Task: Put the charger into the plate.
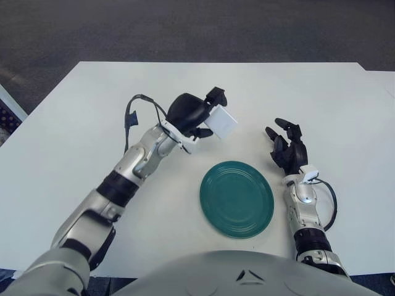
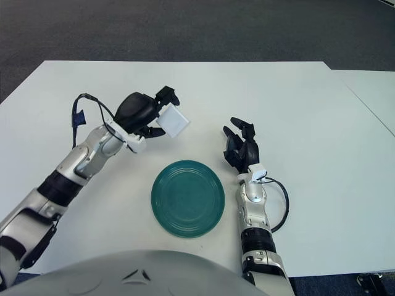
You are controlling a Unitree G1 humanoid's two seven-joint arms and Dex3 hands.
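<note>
Both views show the left robot hand [image 1: 196, 115] gripping the charger [image 1: 221, 121].

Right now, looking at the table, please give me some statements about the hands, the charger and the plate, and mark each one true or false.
1. The left hand holds the white charger. True.
2. The charger already lies in the green plate. False: it is in the hand, showing beyond the plate's far left edge, and the plate has nothing in it.
3. The right hand grips the plate's rim. False: it shows to the right of the plate, apart from it, fingers spread and holding nothing.
4. The plate sits on the white table, between the two arms. True.
5. The plate is red. False: it is green.
</note>
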